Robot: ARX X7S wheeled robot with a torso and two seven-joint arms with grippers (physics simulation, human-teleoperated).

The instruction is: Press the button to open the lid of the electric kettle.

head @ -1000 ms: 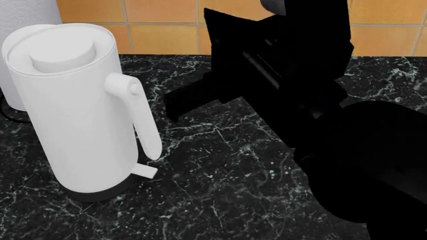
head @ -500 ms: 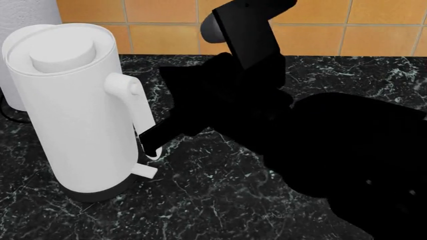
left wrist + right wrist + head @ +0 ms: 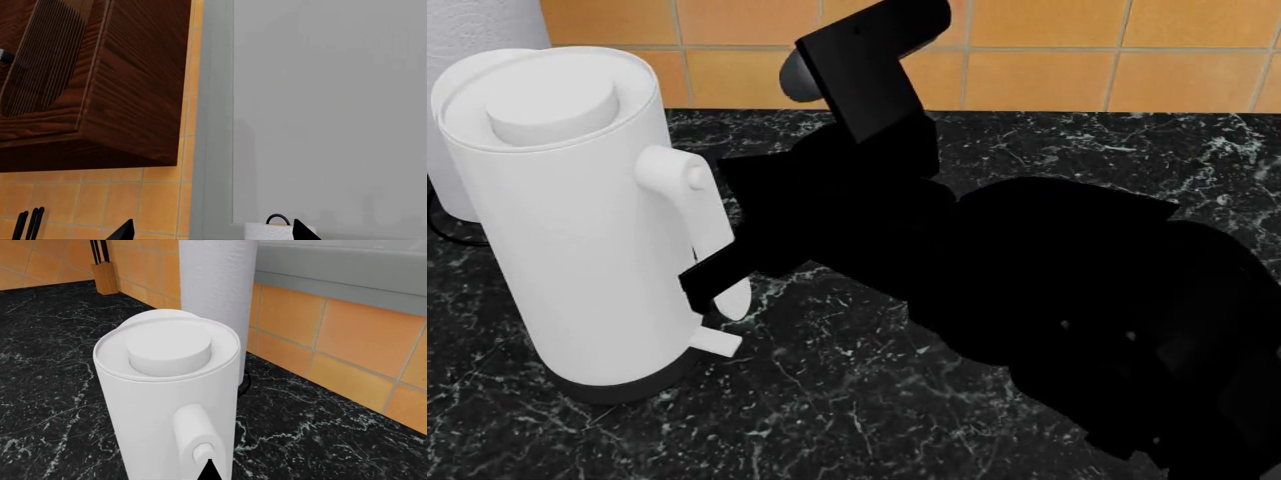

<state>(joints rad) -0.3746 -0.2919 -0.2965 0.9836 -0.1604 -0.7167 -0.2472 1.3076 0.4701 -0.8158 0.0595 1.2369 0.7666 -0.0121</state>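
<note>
The electric kettle (image 3: 581, 260) stands upright on the black marble counter at the left. Its lid (image 3: 507, 75) is down, with the round knob (image 3: 554, 108) in its centre. The slim handle (image 3: 698, 205) and a small tab (image 3: 715, 342) face my right arm. My right gripper (image 3: 701, 285) is shut to a single point at the lower part of the handle. In the right wrist view that point (image 3: 209, 471) sits just under a small round button (image 3: 203, 452) on the handle's end, below the lid (image 3: 167, 347). My left gripper (image 3: 212, 236) is open, empty and faces the wall.
A white paper towel roll (image 3: 217, 300) stands behind the kettle against the orange tiled wall. A wooden knife block (image 3: 104, 276) is farther along the counter. The left wrist view shows a brown wall cabinet (image 3: 100, 85) and a grey panel (image 3: 320, 110).
My right arm has swung left and down across the counter toward the kettle. Its shut tip now overlaps the handle. The kettle and lid have not moved.
</note>
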